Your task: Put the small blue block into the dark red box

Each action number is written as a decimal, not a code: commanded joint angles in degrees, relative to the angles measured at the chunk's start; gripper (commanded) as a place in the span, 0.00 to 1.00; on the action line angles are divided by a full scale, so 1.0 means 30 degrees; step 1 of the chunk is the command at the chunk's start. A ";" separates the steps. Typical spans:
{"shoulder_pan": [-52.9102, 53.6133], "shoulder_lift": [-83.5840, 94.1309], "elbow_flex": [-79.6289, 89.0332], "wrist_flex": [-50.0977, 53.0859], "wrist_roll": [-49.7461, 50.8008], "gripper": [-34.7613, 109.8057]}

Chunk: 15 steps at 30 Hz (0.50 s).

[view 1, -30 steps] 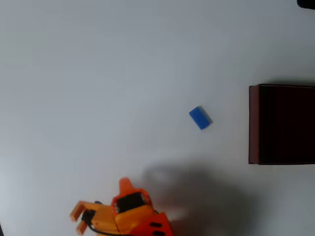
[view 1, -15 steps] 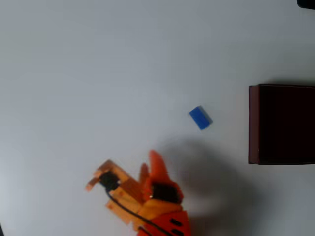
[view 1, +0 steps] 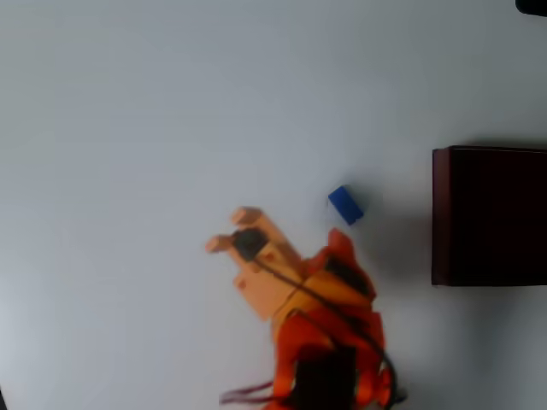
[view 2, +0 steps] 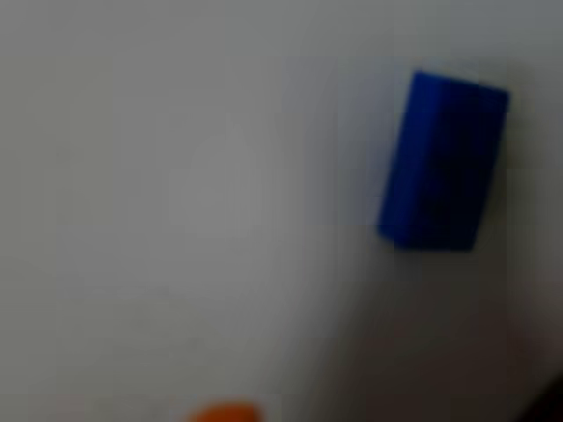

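Observation:
The small blue block (view 1: 345,205) lies flat on the white table, right of the middle in the overhead view. The dark red box (view 1: 490,215) stands at the right edge, open side up, with a near-black inside. My orange gripper (view 1: 339,242) reaches up from the bottom edge, its tip just below the block and apart from it. Motion blur hides how its fingers stand. In the wrist view the small blue block (view 2: 442,162) sits at the upper right, and an orange fingertip (view 2: 224,411) shows at the bottom edge. Nothing is held.
The white table (view 1: 171,111) spreads open to the left and above the block. The arm's orange body (view 1: 329,359) and its pale side mount (view 1: 252,256) take up the bottom centre. A dark object (view 1: 534,5) sits in the top right corner.
The arm has swung from the lower left up and to the right, bringing the gripper tip close under the block. Block and box have not moved.

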<state>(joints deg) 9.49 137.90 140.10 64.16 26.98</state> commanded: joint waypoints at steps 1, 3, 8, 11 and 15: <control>0.0762 -0.2402 -0.2373 0.0000 -0.0146 0.37; 0.1230 -0.3164 -0.2695 -0.0176 -0.0029 0.37; 0.1963 -0.5156 -0.3486 -0.0703 0.0234 0.37; 0.2051 -0.6475 -0.4072 -0.1055 0.0557 0.37; 0.2139 -0.7793 -0.4482 -0.1523 0.0879 0.37</control>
<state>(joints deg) 14.50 115.49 129.02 60.56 28.48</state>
